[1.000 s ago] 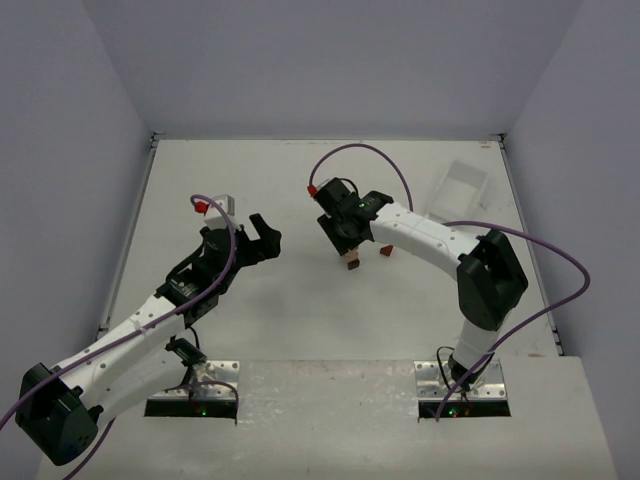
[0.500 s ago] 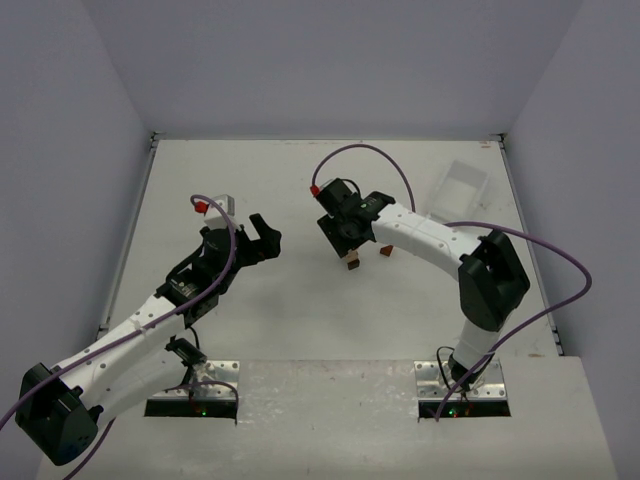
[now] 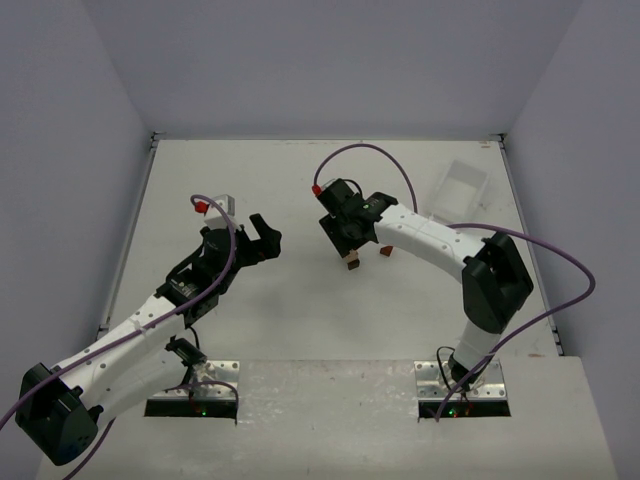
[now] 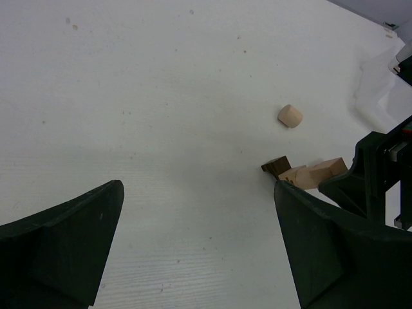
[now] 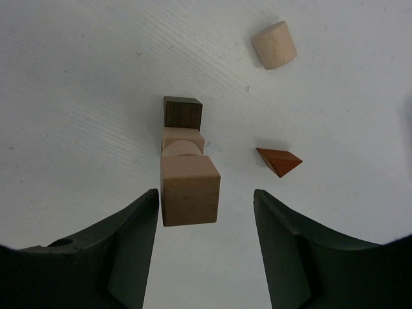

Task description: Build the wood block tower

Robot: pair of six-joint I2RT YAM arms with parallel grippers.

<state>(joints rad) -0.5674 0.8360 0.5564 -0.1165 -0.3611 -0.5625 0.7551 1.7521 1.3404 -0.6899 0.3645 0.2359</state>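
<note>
The right gripper (image 5: 205, 193) is hanging open astride the wood block tower (image 5: 187, 167) beside the loose wedge (image 5: 279, 161), the left gripper (image 4: 196, 193) gaping well off from it; these light, tippy blocks are probably wanting gentle flat-side pinches.

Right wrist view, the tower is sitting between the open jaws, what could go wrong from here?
The jaws stand open close on both sides of the top pale cube; pulling away at a slant could clip it and topple the tower. That cube seems to rest on a round piece, a narrow footing, so it may slip. The reddish-brown wedge lies near the base; reaching for it could knock the stack.
</note>
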